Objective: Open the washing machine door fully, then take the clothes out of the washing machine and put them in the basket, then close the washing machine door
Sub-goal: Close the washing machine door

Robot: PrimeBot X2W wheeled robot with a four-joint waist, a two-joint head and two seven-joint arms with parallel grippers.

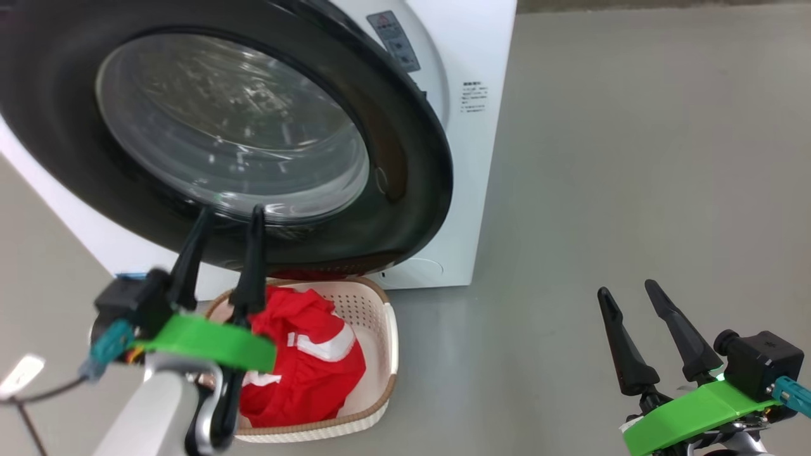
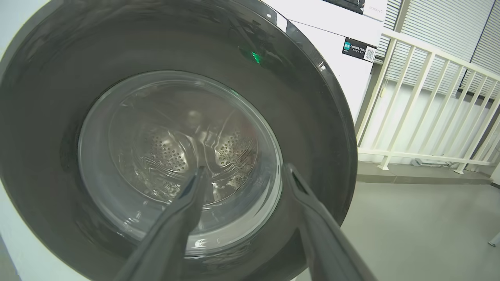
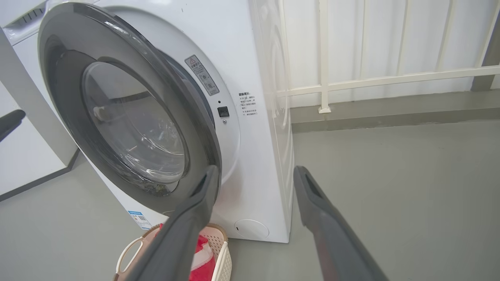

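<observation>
Washing machine door (image 1: 234, 126), a large round panel with a wide glossy black rim and bulging clear glass, spans the head view from 9 to 1 o'clock and faces the robot. It stands slightly ajar, its 3 o'clock edge lifted off the big white front-loading washing machine (image 1: 469, 126). Left gripper (image 1: 231, 212) hangs before the glass at the door's 6 o'clock, its long dark fingers spread with nothing between them; whether they touch the glass I cannot tell. Just below the door's lower rim, on the grey floor (image 1: 602, 158), sits the small cream perforated plastic basket (image 1: 374, 316) with a brown woven-look rim. It holds the bright red, white-striped clothes (image 1: 310, 354), heaped long from 12 to 6 o'clock. Right gripper (image 1: 626, 288) hovers over the floor at 4 o'clock, well apart from the machine, fingers spread and empty. In the right wrist view a white railing (image 3: 324, 58) stands beyond the machine at 2 o'clock
</observation>
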